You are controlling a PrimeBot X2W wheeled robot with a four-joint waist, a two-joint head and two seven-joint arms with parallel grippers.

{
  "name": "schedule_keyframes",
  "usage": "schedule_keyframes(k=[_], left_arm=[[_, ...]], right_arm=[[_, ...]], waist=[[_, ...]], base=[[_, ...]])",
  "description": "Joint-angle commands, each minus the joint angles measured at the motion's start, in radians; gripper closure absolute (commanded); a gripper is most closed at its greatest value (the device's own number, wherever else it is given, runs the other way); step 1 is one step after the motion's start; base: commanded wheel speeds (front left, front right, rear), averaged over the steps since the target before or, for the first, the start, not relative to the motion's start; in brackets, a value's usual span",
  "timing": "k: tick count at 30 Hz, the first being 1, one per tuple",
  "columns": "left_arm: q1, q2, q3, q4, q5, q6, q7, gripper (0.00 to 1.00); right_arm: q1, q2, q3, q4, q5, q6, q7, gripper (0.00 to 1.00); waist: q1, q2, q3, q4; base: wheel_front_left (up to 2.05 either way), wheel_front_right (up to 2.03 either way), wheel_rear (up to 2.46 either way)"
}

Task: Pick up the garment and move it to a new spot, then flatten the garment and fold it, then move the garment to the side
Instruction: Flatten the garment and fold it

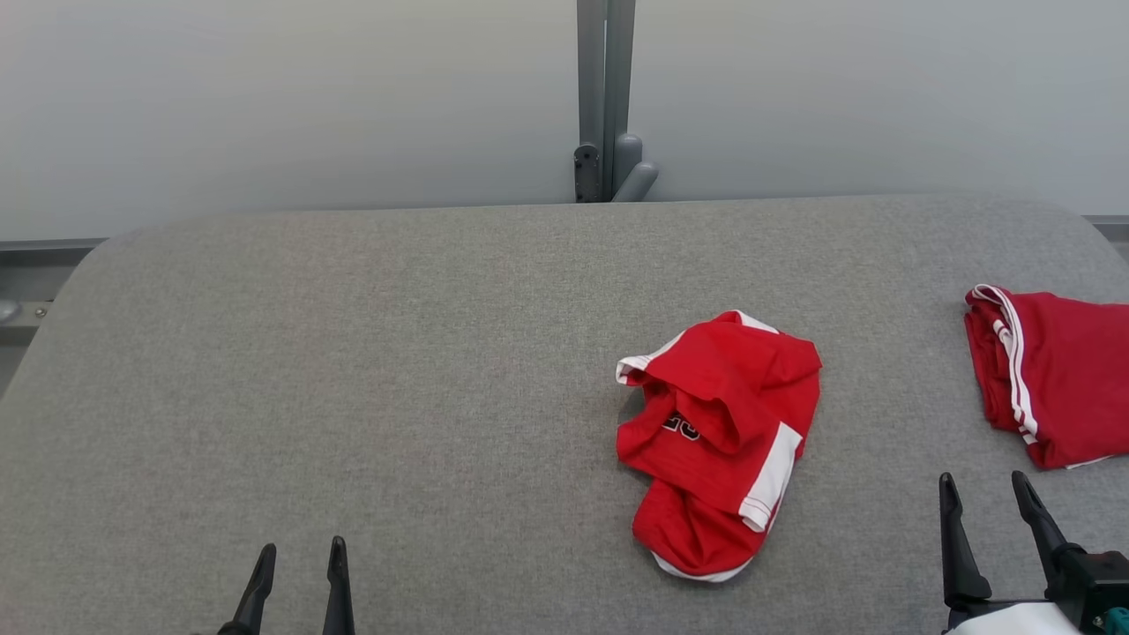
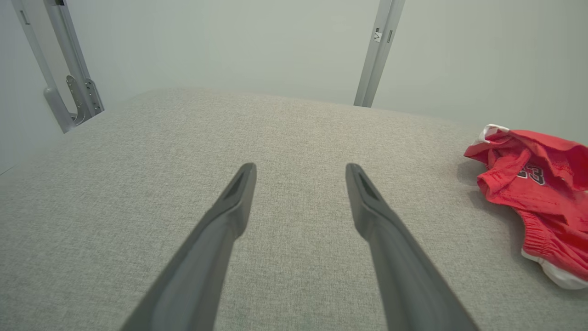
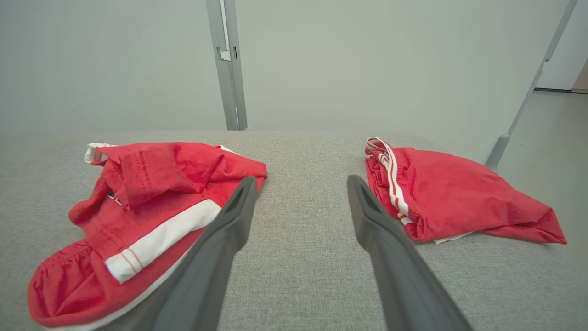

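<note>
Crumpled red garment (image 1: 719, 441), black number half-hidden by folds, between left gripper (image 1: 302, 547) and right gripper (image 1: 983, 480), both wide open, empty.

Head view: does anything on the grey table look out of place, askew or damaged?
Only the expected mess: the red garment lies bunched in a heap right of centre, not flat. A second red garment sits folded near the table's right edge. Nothing looks torn or spilled.

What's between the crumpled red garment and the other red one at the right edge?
Nothing: bare grey tabletop separates the crumpled garment from the other garment, per the head view. The right tool, open, points at that gap from the near side.
</note>
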Motion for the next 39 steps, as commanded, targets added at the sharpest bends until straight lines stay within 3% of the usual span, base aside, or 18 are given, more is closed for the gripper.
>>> schedule_keyframes(k=[1, 10, 18, 22, 28, 39], left_arm=[[-0.003, 0.0, -0.004, 0.002, 0.002, -0.004, -0.002, 0.0], [-0.016, 0.0, -0.023, 0.008, -0.019, -0.004, -0.002, 0.0], [-0.097, 0.0, -0.173, 0.082, -0.008, -0.047, -0.002, 0.0], [-0.186, 0.009, -0.318, 0.162, -0.019, -0.056, -0.001, 0.0], [-0.363, 0.052, -0.59, 0.295, -0.119, -0.055, -0.001, 0.0], [-0.58, 0.118, -0.838, 0.495, -0.361, -0.055, 0.058, 0.0]], right_arm=[[0.0, -0.003, 0.002, 0.001, -0.003, 0.0, 0.0, 0.0], [-0.013, -0.003, 0.003, 0.002, -0.007, 0.0, 0.0, 0.0], [-0.03, -0.004, 0.018, -0.003, -0.011, 0.0, 0.0, 0.0], [-0.045, -0.009, 0.032, -0.008, -0.009, 0.0, 0.0, 0.0], [-0.075, -0.009, 0.047, -0.015, -0.008, 0.0, 0.0, 0.0], [-0.11, -0.005, 0.034, -0.02, 0.003, 0.0, 0.0, 0.0]], waist=[[0.0, 0.0, 0.001, 0.0], [0.0, 0.0, 0.006, -0.011], [0.0, 0.0, 0.027, -0.04], [0.0, 0.0, 0.048, -0.067], [0.0, 0.0, 0.105, -0.122], [0.0, 0.0, 0.176, -0.222]], base=[[0.0, 0.0, 0.0], [0.0, 0.0, 0.0], [0.0, 0.0, 0.0], [0.0, 0.0, 0.0], [0.0, 0.0, 0.0], [0.0, 0.0, 0.0]])
